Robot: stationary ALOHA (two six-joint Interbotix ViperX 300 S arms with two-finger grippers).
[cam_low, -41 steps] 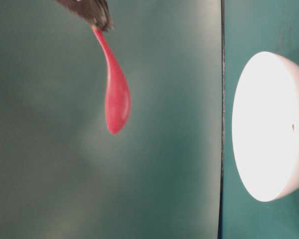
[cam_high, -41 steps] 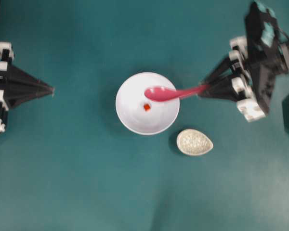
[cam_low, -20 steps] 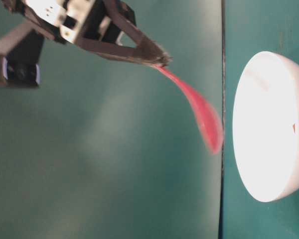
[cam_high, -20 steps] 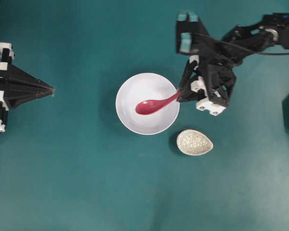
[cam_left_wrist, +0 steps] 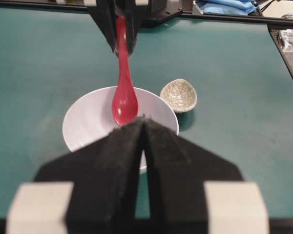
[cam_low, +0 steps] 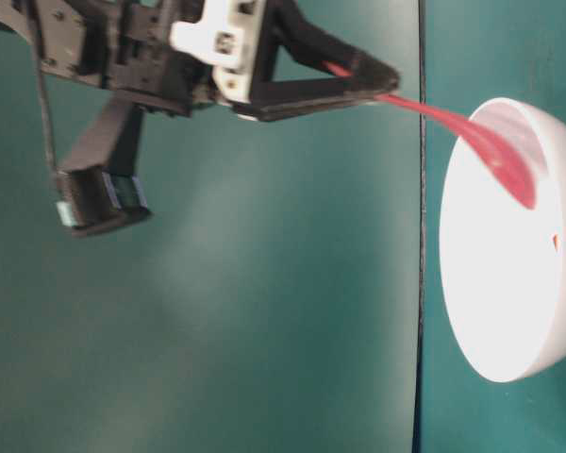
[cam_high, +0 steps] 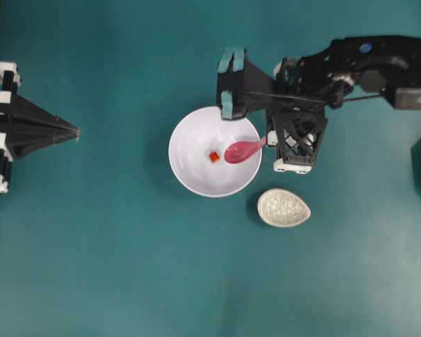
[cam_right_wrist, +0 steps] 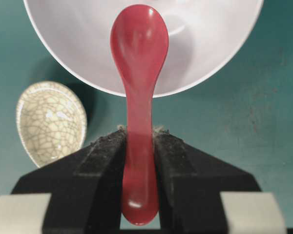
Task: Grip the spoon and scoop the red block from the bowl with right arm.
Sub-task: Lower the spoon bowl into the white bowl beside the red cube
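The right gripper is clamped on the handle of the spoon, whose scoop hangs inside the bowl, just beside the red block on the bowl floor. The main risk, judging from this pose, is that the scoop's edge pushes the tiny cube along the smooth white surface instead of sliding under it, or flicks it over the rim; a steep approach angle would cause that. The glossy handle could also twist between the jaws if the scoop presses hard on the bowl, and the bowl itself might skid on the worktop. A speckled grey dish sits near the bowl, below the gripper in the overhead view, close but not blocking. The left gripper rests closed and empty, well apart.
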